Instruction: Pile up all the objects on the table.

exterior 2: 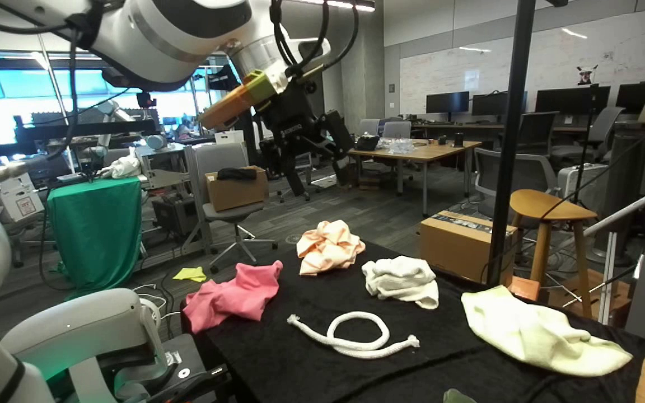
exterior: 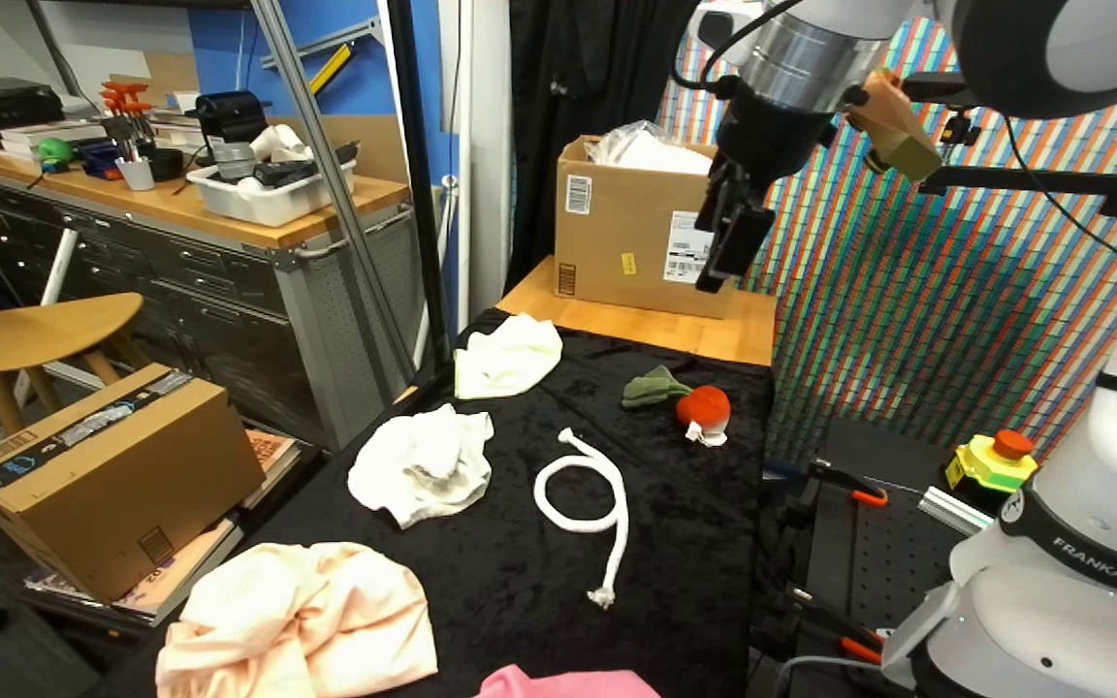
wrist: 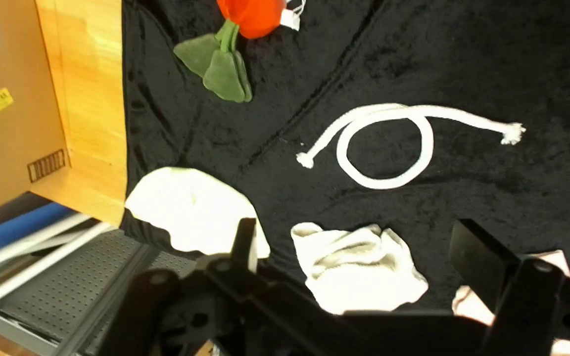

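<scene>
Above the surface (exterior: pixel 694 543), your gripper (exterior 2: pixel 322 182) hangs spread, empty.
Risk: pinched near one end, the looped rope (wrist: pixel 404 112) may uncoil and trail.

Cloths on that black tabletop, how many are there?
4: pale yellow cloth nearest the wooden strip, then white cloth, then peach cloth and pink cloth toward the opposite end. Folds might hide more.

A stool (exterior 2: pixel 552 204) stands just beside a box (exterior 2: pixel 452 246); monitors (exterior 2: pixel 447 103) stand before a whiteboard (exterior 2: pixel 552 53); another box (exterior 2: pixel 235 193) rests on a chair (exterior 2: pixel 220 157).
</scene>
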Controlling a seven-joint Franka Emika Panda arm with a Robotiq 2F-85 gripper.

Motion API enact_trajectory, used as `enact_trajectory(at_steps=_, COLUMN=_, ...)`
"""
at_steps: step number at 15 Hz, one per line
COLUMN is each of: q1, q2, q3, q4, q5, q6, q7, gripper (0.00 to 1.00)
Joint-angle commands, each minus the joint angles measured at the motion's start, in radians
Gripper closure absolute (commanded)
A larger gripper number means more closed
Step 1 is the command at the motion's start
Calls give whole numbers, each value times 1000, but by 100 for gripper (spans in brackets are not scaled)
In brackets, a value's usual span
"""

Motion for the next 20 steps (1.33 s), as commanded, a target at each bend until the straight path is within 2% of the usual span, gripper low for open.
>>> enact_trajectory(at_steps=1, q1=23, q2=254, q3=62, q4=201, q5=-47, q6=33, q7=38, gripper=0)
enact_trajectory(at_steps=4, q1=41, q2=424, q3=104, q4=343, q5=-84, q6=49, q7=56, gripper=0)
enact_trajectory(at_steps=7, q1=69, q2=594, q3=135, q4=501, q5=-154, q6=10, q7=90, gripper=0)
enact_trajectory(at_steps=10, q1=122, q2=734, q3=134, q4=645, q5=-234, q6=-33, q7=104, gripper=0)
enact_trajectory(at_steps=13, q1=181, q2=859, q3=115, q4=767, q5=-285, q6=-26, q7=101, gripper=0)
enact_trajectory(at_steps=20, q1=264, q2=1112, q3=98, q4=977, q5=-164, q6=45, q7=65, gripper=0)
